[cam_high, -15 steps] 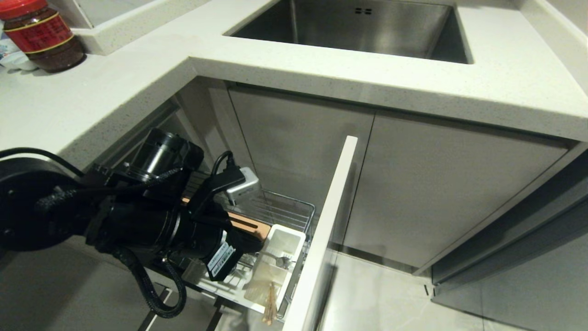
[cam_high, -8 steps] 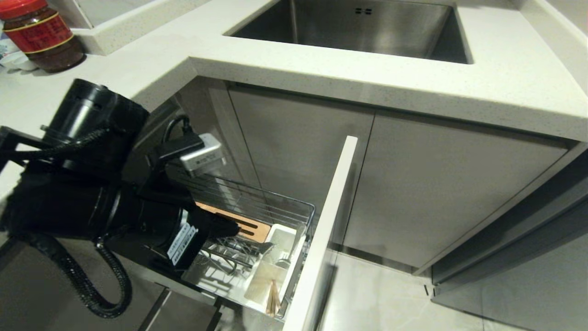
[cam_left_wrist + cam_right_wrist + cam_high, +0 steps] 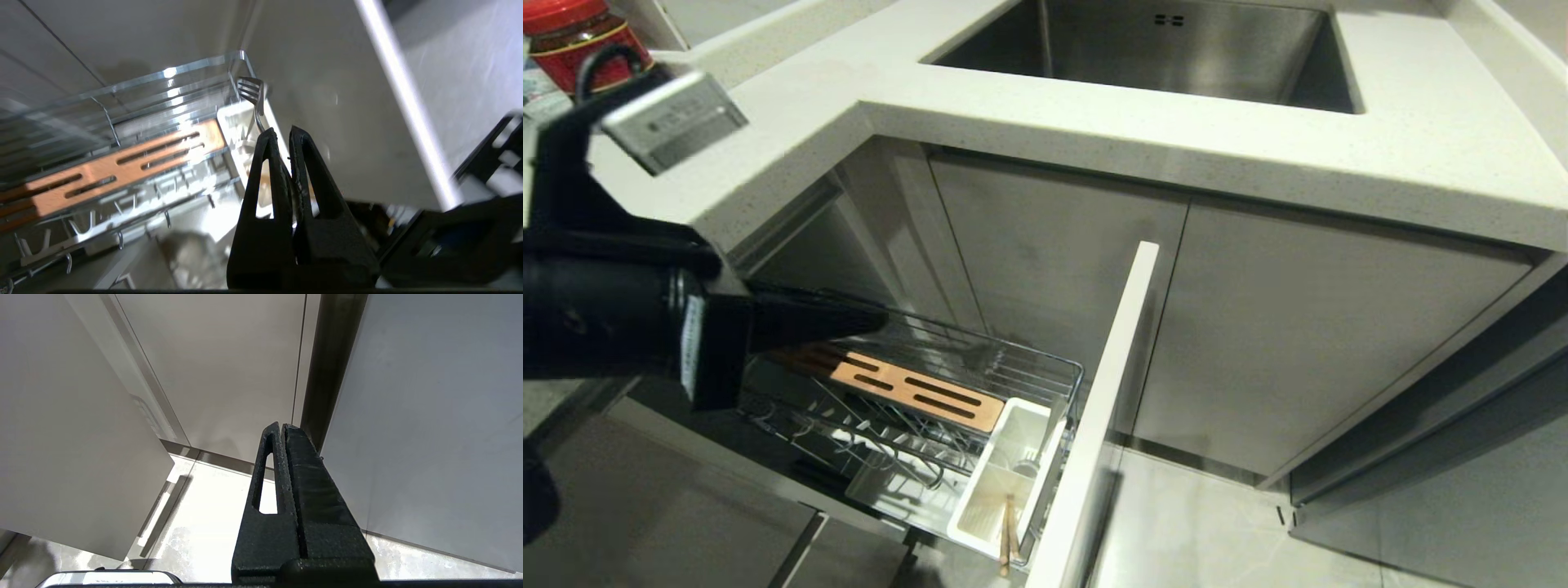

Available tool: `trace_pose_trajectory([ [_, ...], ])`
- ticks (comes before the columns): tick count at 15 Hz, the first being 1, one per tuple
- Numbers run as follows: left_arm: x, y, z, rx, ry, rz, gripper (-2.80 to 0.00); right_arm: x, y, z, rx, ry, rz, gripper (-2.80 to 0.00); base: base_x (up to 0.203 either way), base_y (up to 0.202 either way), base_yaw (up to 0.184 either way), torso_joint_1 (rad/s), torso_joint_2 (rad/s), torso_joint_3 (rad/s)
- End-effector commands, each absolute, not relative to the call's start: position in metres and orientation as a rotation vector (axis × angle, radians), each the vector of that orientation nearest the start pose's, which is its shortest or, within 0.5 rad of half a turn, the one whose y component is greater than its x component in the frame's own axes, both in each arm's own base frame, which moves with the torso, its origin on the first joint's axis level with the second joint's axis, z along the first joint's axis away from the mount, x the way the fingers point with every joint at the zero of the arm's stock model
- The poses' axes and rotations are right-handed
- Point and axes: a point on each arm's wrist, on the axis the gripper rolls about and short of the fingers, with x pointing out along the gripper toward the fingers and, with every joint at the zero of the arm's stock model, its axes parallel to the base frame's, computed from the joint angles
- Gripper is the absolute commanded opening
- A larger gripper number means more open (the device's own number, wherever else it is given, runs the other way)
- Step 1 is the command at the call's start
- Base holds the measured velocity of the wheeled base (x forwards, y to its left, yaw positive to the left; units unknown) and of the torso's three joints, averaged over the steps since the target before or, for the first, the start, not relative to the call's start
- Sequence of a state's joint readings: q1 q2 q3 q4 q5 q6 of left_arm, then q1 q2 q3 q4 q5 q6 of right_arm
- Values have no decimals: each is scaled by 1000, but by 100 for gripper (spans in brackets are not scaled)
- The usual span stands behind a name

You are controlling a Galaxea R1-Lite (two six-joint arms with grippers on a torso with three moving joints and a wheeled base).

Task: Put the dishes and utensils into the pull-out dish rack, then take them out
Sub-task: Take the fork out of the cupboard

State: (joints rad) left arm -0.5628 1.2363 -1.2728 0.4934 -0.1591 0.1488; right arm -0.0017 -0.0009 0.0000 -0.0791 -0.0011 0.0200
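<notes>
My left gripper (image 3: 282,132) is shut on the handle of the slim silver fork (image 3: 250,87), whose tines stick out past the fingertips. In the head view this gripper (image 3: 870,318) hangs above the left part of the pull-out dish rack (image 3: 1045,367). The rack's slotted wooden strip (image 3: 907,392) and white utensil holder (image 3: 980,502) lie below it. The wooden chopsticks (image 3: 1006,535) stand in the holder's near compartment. My right gripper (image 3: 282,426) is shut on nothing, parked low and facing cabinet doors and floor. The dishes are out of view.
The rack's white cabinet front (image 3: 1107,408) stands pulled out beside the holder. Above runs the pale countertop (image 3: 1094,131) with a steel sink (image 3: 1160,49). A red-lidded jar (image 3: 572,33) stands at the far left, behind my left wrist camera.
My left arm has risen and drawn back to the left, from down at the utensil holder to above the rack, carrying the fork. The right arm has not moved.
</notes>
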Motion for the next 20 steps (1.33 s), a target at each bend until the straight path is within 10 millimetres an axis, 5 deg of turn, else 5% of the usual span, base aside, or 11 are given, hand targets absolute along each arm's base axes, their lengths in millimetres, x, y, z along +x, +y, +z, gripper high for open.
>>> trace_pose_trajectory([
  [1, 109, -73, 345, 164, 285, -732, -280, -21, 0, 76, 20, -52, -2, -280, 0, 0, 0, 0, 0, 0],
  [7, 42, -25, 384, 19, 27, -624, -280, -21, 0, 76, 20, -54, -3, -280, 0, 0, 0, 0, 0, 0],
  [11, 5, -5, 394, -11, -99, -450, -280, -21, 0, 76, 20, -52, -3, -280, 0, 0, 0, 0, 0, 0],
  [20, -14, -9, 393, 58, -216, 286, -280, -21, 0, 76, 20, -52, -3, -280, 0, 0, 0, 0, 0, 0],
])
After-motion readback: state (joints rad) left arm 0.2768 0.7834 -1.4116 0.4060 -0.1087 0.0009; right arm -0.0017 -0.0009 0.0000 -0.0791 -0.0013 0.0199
